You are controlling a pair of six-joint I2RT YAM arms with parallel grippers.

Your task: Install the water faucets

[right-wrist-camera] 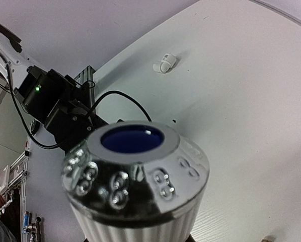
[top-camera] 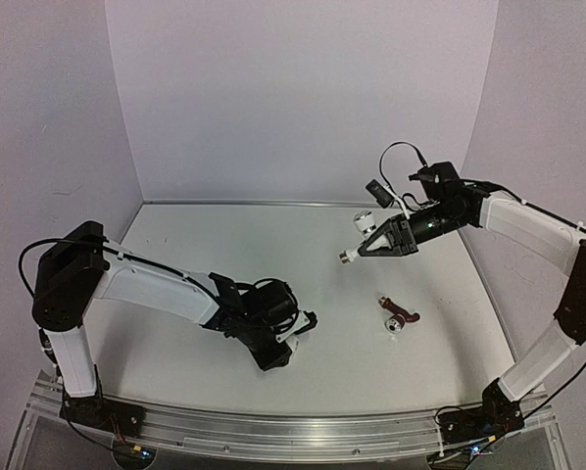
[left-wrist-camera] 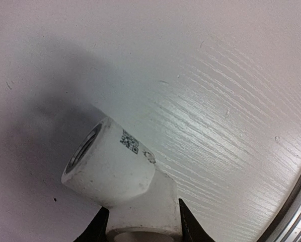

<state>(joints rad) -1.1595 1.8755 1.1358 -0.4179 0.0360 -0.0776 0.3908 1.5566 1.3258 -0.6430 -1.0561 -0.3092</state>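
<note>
Overhead, we see the right gripper closed on a water faucet, held aloft well apart from the elbow fitting clamped low by the left gripper.

From the left wrist, the jaws pinch only one leg; threading torque could twist it.

From the right wrist, the knob hides the jaws; misaligned threads may cross.

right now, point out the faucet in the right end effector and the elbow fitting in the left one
faucet (right-wrist-camera: 140, 184), right wrist view, silvery knob
elbow fitting (left-wrist-camera: 110, 166), left wrist view, white body
</note>
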